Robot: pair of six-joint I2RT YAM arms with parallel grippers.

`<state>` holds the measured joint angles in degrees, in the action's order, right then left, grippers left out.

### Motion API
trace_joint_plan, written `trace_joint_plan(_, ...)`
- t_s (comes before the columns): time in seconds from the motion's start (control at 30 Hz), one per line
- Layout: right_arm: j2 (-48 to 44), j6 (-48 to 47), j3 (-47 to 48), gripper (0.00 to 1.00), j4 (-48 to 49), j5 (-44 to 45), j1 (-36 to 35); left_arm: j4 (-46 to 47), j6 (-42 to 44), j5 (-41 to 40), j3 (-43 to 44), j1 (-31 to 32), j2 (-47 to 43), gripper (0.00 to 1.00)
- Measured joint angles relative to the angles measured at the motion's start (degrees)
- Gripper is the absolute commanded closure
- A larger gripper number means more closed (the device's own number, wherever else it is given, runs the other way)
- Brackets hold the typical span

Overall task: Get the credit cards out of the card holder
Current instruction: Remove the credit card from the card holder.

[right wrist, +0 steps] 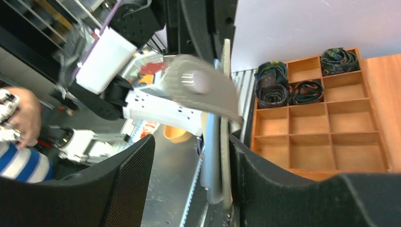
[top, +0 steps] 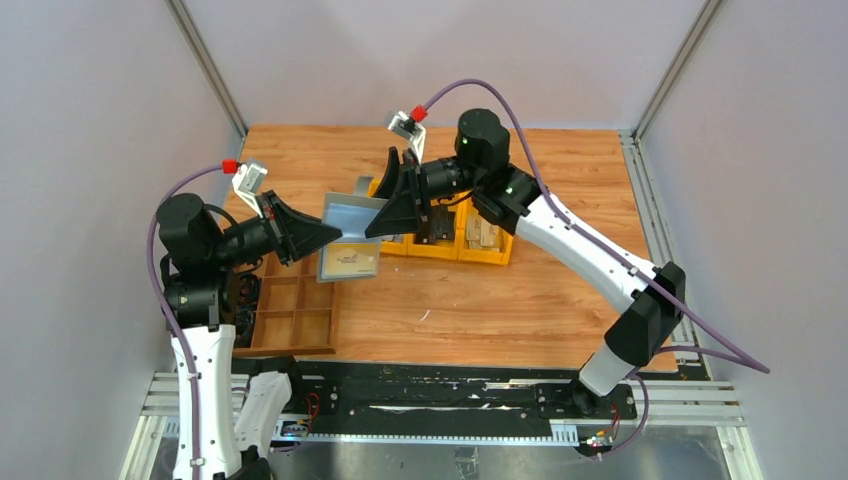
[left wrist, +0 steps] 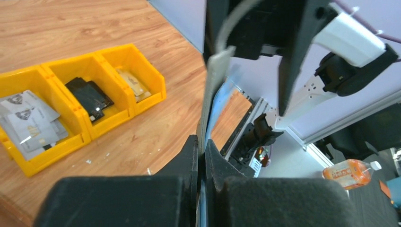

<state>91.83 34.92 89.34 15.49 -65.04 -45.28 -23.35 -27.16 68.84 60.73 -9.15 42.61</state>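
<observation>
The grey-blue card holder is held up above the table between both arms. My left gripper is shut on its left edge; in the left wrist view the holder runs edge-on up from the closed jaws. My right gripper is open around the holder's right edge. In the right wrist view the holder lies against the right finger. A light grey piece with a tan marking sits just below; I cannot tell if it is a flap or a credit card.
Three joined yellow bins stand behind the holder; in the left wrist view they hold grey cards, a black item and tan cards. A brown wooden compartment tray lies at the near left, also in the right wrist view.
</observation>
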Motion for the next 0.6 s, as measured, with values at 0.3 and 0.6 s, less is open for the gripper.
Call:
trace_joint_plan(0.3, 5.2, -28.7, 15.3, 0.53, -36.1, 2.9, -2.9, -10.0, 8.6, 0.5, 1.6, 0.0, 1.2, 1.00)
trace_joint_plan(0.6, 7.5, -32.8, 17.0, 0.98, -41.4, 9.3, -5.7, -12.5, 9.7, 1.4, 1.8, 0.0, 1.0, 0.05)
